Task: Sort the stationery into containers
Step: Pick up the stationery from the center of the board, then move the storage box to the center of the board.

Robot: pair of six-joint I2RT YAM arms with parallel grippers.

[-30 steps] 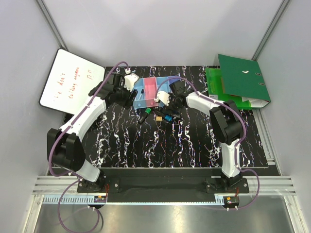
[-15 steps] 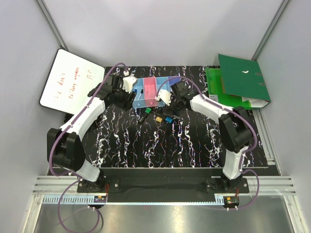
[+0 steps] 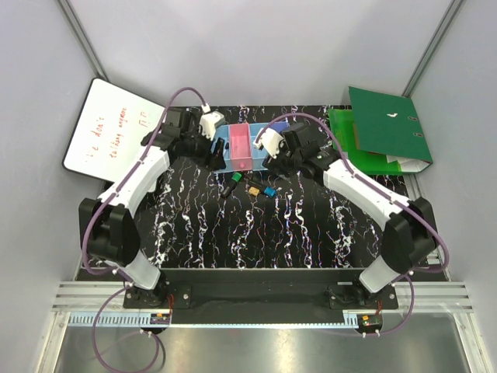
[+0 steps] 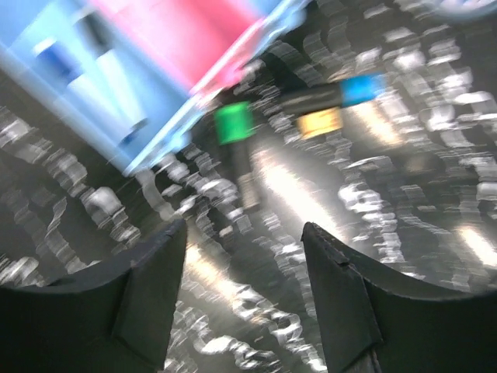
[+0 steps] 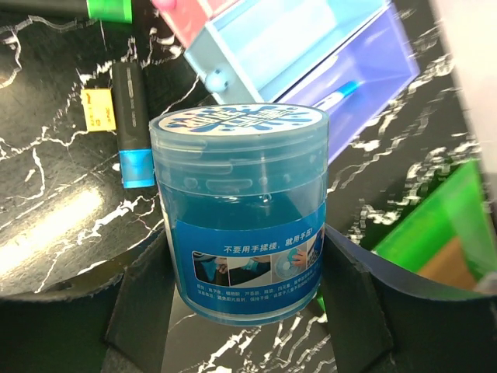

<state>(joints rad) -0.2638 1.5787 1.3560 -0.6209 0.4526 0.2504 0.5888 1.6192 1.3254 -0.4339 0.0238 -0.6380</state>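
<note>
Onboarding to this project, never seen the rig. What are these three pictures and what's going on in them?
Two robot arms are bolted at the near edge of the table, each with a two-finger gripper. The top view looks down from behind them; the other two come from wrist cameras. On the black marbled top: a row of coloured bins, a green-capped marker, a blue-capped marker, a small yellow piece; whiteboard and green binder at the sides. The right gripper holds a round blue tub near the bins. The left gripper is open and empty.

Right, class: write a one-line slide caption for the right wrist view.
Right gripper grips a round blue tub beside the joined bins, a blue-capped marker nearby.
</note>
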